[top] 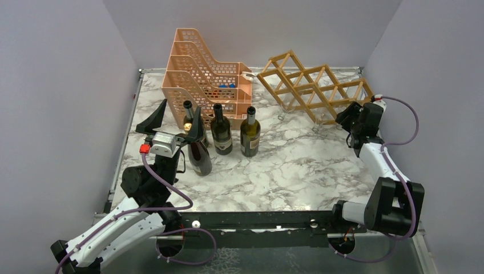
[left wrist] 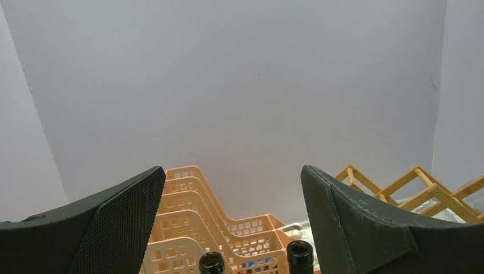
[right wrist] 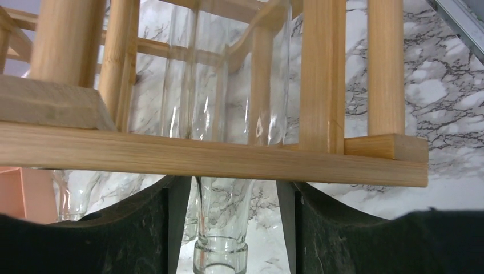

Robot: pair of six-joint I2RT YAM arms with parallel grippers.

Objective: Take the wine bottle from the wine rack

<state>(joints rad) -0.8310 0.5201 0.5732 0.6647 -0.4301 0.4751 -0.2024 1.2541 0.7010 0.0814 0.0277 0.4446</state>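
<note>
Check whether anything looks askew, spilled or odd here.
The light tan wooden lattice wine rack sits at a slant to the white marble table's back edge, its right end closer to the near edge. Nothing looks spilled or broken.

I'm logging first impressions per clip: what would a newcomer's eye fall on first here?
Dark wine bottles stand upright left of centre on the marble table, in front of the orange organizer. At back right, the right gripper sits at the end of the wooden wine rack, its open fingers on either side of a clear bottle at the neck.
</note>
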